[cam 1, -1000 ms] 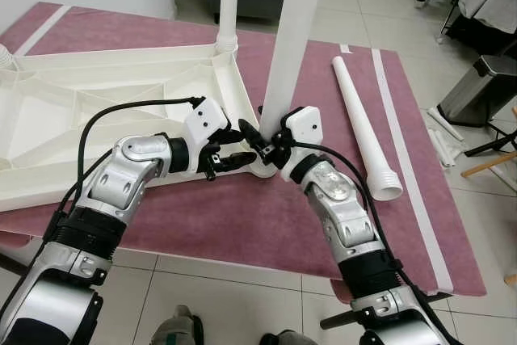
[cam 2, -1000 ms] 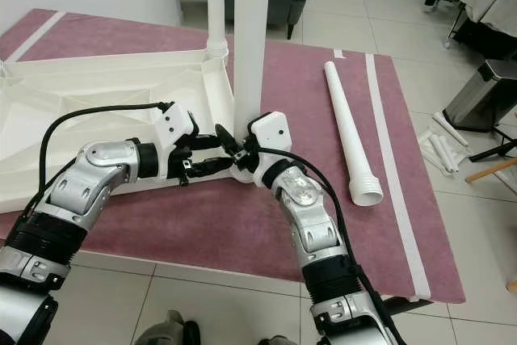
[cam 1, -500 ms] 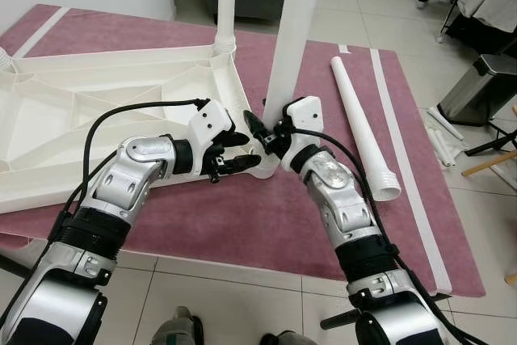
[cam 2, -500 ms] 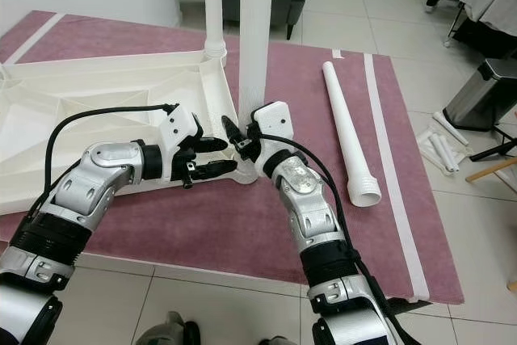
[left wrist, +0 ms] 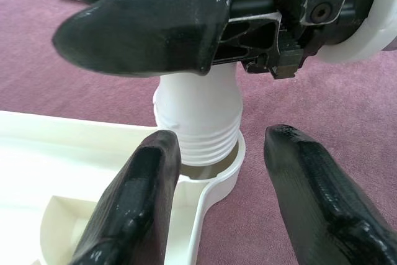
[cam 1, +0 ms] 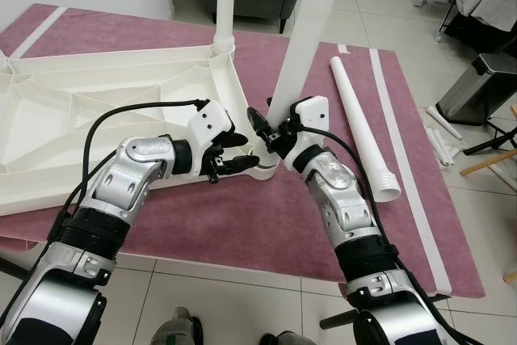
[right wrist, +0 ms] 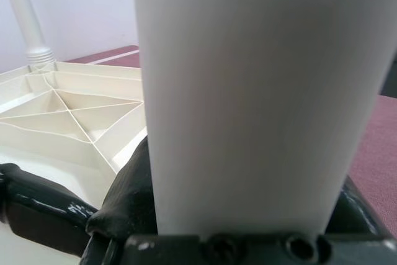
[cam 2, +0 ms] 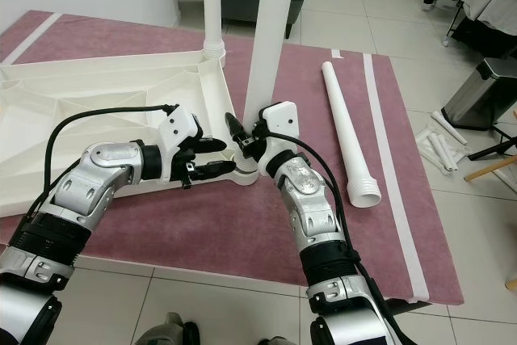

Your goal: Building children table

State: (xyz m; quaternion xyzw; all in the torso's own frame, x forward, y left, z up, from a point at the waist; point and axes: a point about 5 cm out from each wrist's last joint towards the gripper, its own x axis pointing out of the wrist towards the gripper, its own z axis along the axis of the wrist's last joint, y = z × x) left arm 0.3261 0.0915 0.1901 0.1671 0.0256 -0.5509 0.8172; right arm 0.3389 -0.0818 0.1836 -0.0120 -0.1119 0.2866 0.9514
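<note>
On the maroon rug (cam 1: 202,224) we have the upturned white ribbed plastic tabletop (cam 1: 105,111), its near right corner socket (left wrist: 217,172) receiving the white tubular table leg (cam 1: 303,46). The leg's long axis now leans right of vertical, more tilted than a second ago. Our right gripper (cam 1: 271,131) is clamped around the leg just above the threaded end; our left gripper (cam 1: 234,153), fingers spread, hovers just short of the socket. A spare white leg tube (cam 1: 363,127) lies by the rug's right edge.
</note>
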